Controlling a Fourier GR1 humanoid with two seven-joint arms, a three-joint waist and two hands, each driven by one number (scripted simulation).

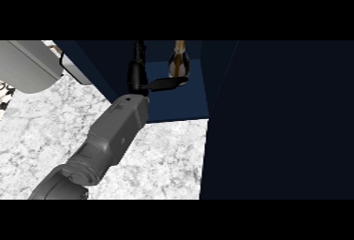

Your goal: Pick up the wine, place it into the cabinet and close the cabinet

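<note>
**Inspector:** Nearest item first.

**Assistant:** The left forearm (114, 136), grey, enters at the lower left and runs up and to the right over the marble counter (159, 159). It ends in the black left hand (137, 78), which sits at the mouth of the cabinet (173, 108).

**Inspector:** The task's thing — where is it?

**Assistant:** The wine bottle (178, 57) stands upright inside the cabinet, against the dark-blue interior and towards the back. Its neck points to the top of the view.

**Inspector:** Is the hand on it?

**Assistant:** It is not wrapped round it. The fingers (140, 52) run straight up along the inside of the cabinet, to the left of the bottle and apart from it. The thumb (167, 83) is splayed out to the right, and its tip lies at the foot of the bottle. I cannot tell whether it touches the glass. The hand reads as released — nothing is gripped.

**Inspector:** Cabinet condition?

**Assistant:** It is open, with the interior in plain view. A broad dark-blue panel (276, 117) fills the right of the view and overhangs the counter.

**Inspector:** Anything further out?

**Assistant:** A rounded grey appliance (27, 65) sits at the upper left, well apart from the bottle.

**Inspector:** The other hand?

**Assistant:** It does not show.
</note>
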